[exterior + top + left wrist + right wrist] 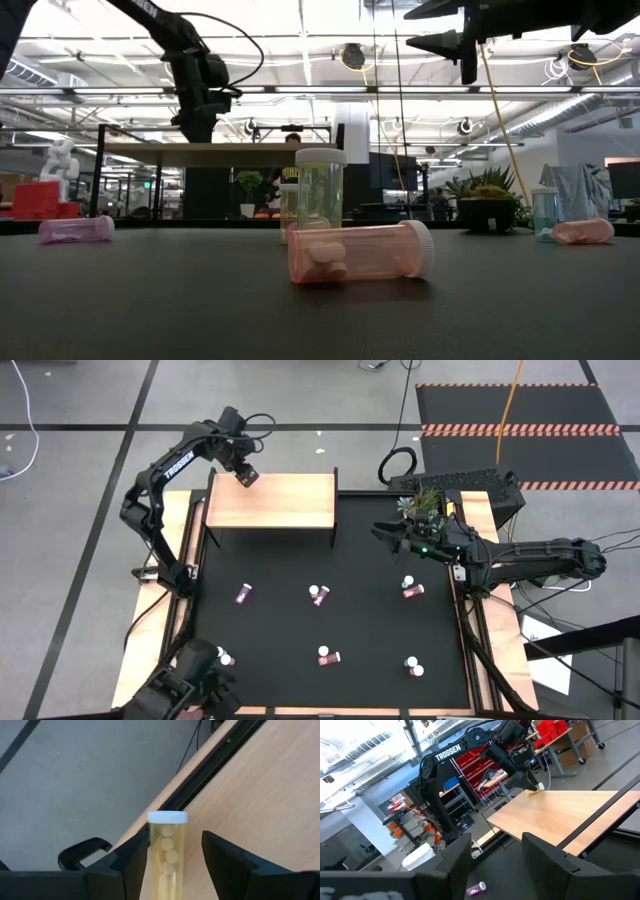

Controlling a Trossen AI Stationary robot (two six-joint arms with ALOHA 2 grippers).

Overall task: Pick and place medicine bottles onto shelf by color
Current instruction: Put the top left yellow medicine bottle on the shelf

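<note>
Bright, even light falls on my desk (300, 620); ceiling lamps (300, 30) glare behind, shadows stay soft, and the far room blurs.

From my station the only lettering I can read is the white brand word "TROSSEN" printed along the dark left robot arm (452, 751); it shows in the right wrist view and, smaller, on that arm's upper link in the high view. I can make out no labels on the bottles.
</note>
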